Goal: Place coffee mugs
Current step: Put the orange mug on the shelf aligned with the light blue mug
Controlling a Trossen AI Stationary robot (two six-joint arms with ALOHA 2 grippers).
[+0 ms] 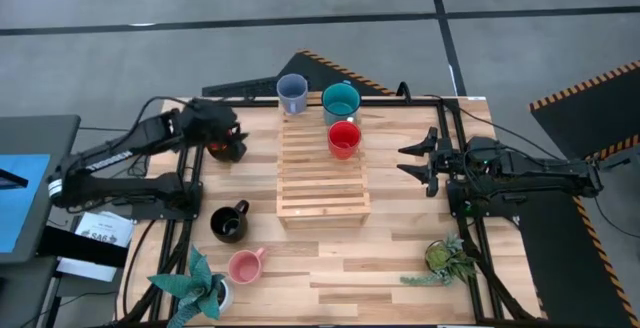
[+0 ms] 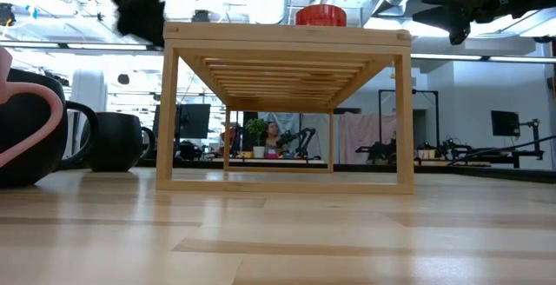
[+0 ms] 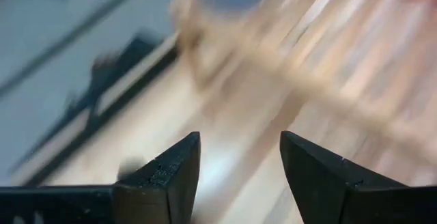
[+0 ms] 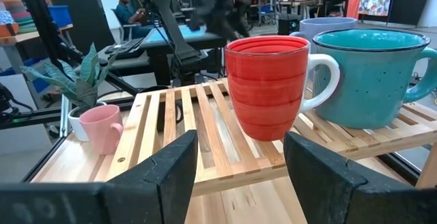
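Note:
On the wooden slatted rack (image 1: 322, 173) stand the grey-blue mug (image 1: 291, 93), the teal mug (image 1: 340, 101) and the red mug (image 1: 343, 139). The all-black mug (image 1: 229, 222) and the pink mug (image 1: 245, 265) stand on the table to the rack's left, toward the near edge. The black mug with orange inside (image 1: 218, 149) stands on the table near the far left corner, half hidden under my left gripper (image 1: 228, 140). That gripper hangs above it (image 2: 139, 7), open and holding nothing (image 3: 239, 169). My right gripper (image 1: 403, 160) is open, level, to the right of the rack, facing the red mug (image 4: 266, 87).
A potted plant (image 1: 200, 286) stands at the near left corner and another (image 1: 445, 260) at the near right. Bare table shows between the rack and the near edge (image 1: 340, 268). Dark frame rails run along both table sides. A person sits in the room beyond.

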